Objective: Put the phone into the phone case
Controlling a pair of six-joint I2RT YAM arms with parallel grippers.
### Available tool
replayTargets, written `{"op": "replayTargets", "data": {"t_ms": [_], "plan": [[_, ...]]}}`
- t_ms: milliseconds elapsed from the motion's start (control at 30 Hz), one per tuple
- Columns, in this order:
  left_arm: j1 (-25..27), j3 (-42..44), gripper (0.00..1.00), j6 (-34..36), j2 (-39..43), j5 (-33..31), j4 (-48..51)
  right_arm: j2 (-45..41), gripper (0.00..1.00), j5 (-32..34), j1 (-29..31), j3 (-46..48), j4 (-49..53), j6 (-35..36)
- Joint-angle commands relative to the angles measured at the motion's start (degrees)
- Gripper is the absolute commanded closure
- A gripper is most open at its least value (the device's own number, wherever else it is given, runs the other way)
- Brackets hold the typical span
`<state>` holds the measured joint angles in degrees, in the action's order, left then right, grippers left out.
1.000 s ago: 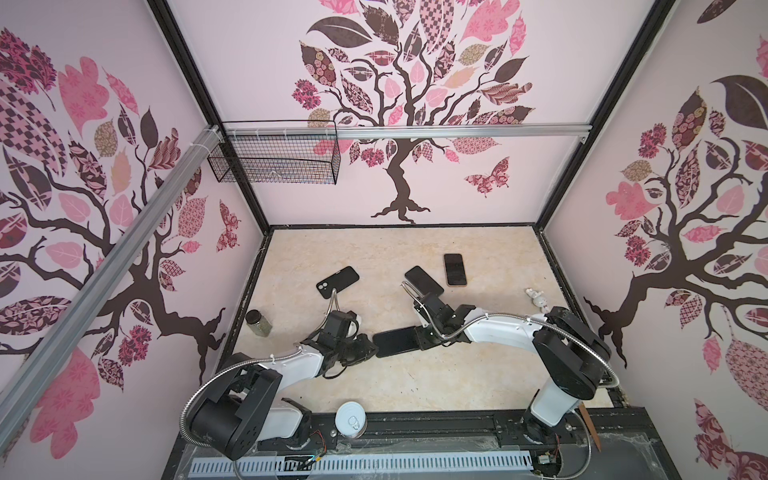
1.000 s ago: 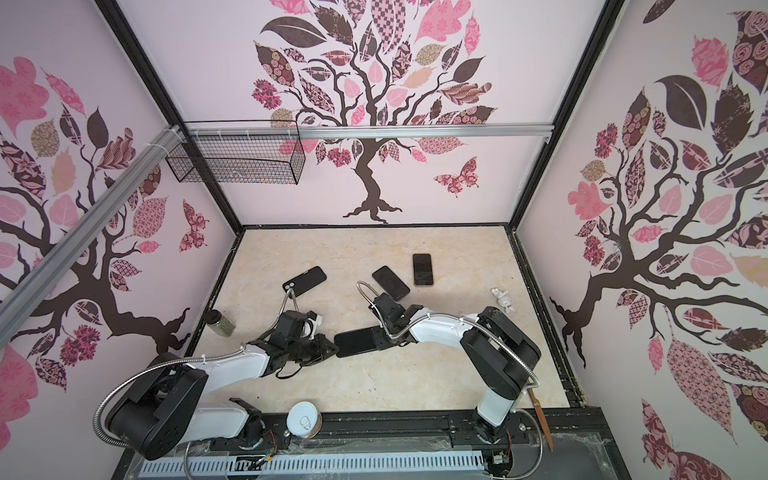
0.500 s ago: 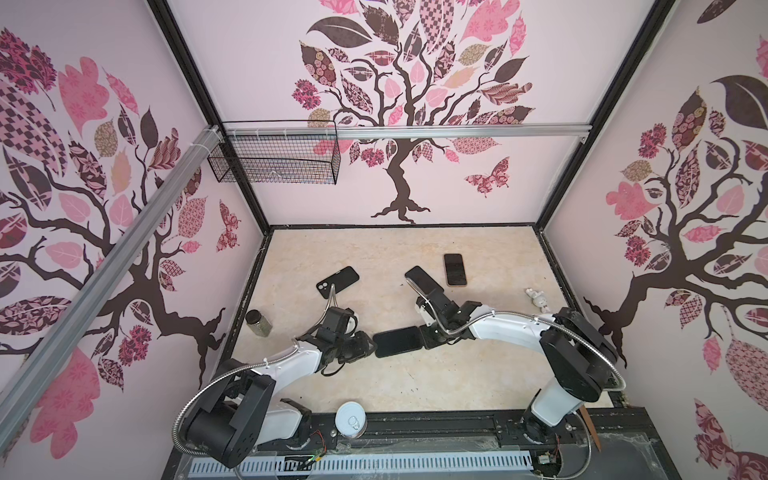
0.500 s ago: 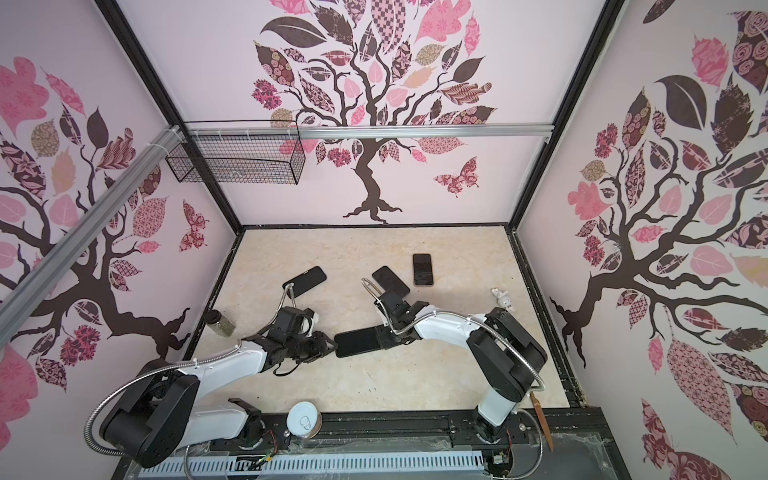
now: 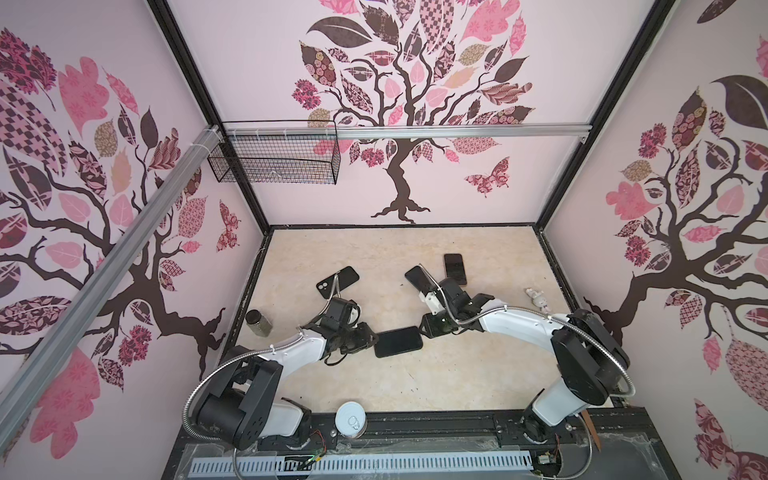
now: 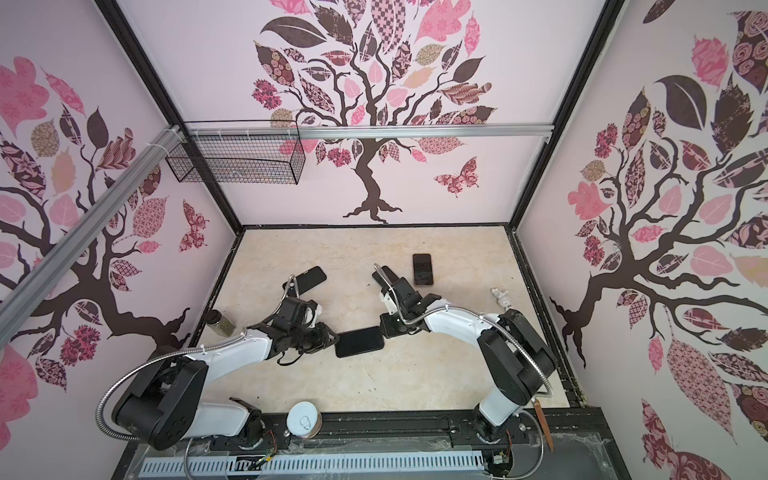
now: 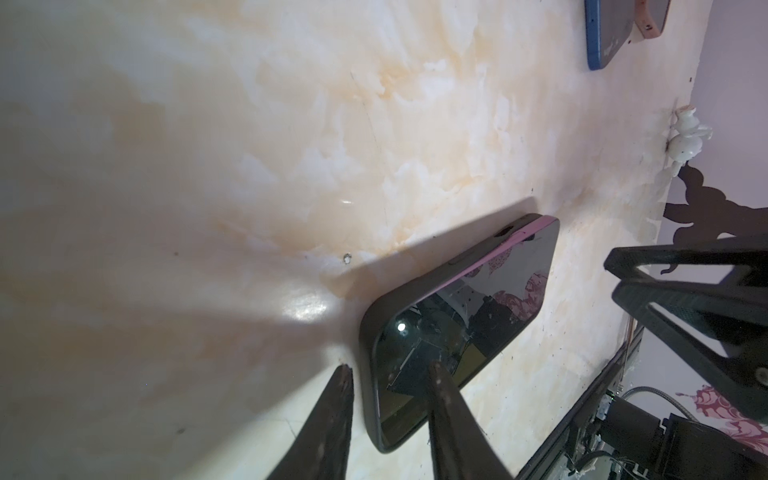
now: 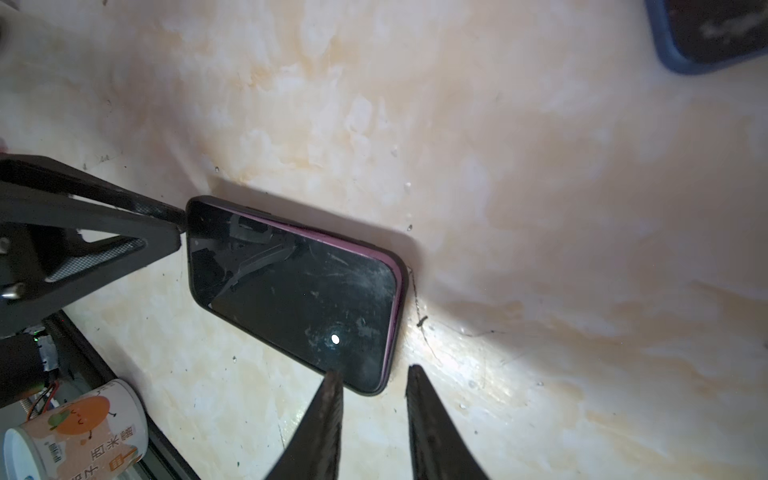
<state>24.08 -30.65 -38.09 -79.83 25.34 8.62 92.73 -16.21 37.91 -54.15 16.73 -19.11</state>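
Now | left gripper (image 5: 372, 340) low at phone (image 5: 398, 341) end, slightly parted | right gripper (image 5: 424, 328) opposite end, slightly parted

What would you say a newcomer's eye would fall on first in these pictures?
First, the phone lying mid-table, its purple edge showing above the black case along one side. The left hand and right hand flank its two ends, both open. Around them, pink tree-patterned walls loom.

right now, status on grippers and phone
Left gripper open at one end of the phone; right gripper open at the other. That phone lies in its case, pink edge showing. Other phones farther back.
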Motion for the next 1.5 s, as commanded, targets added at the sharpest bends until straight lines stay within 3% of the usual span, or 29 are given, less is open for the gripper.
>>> {"op": "replayTargets", "data": {"t_ms": [0, 1000, 1467], "plan": [[-0.17, -2.23, 0.68, 1.28, -0.53, 0.57, -0.09, 1.63, 0.70, -1.28, -0.54, -2.98, -0.73, 1.34], [-0.21, -2.17, 0.83, 1.79, -2.94, 1.11, -1.32, 11.59, 0.82, -3.30, -0.92, -4.48, -3.01, 3.19], [-0.17, -2.22, 0.84, 1.50, -4.89, 1.55, -2.73, 15.26, 0.87, -3.97, -0.46, -3.24, -0.93, 4.65]]}}
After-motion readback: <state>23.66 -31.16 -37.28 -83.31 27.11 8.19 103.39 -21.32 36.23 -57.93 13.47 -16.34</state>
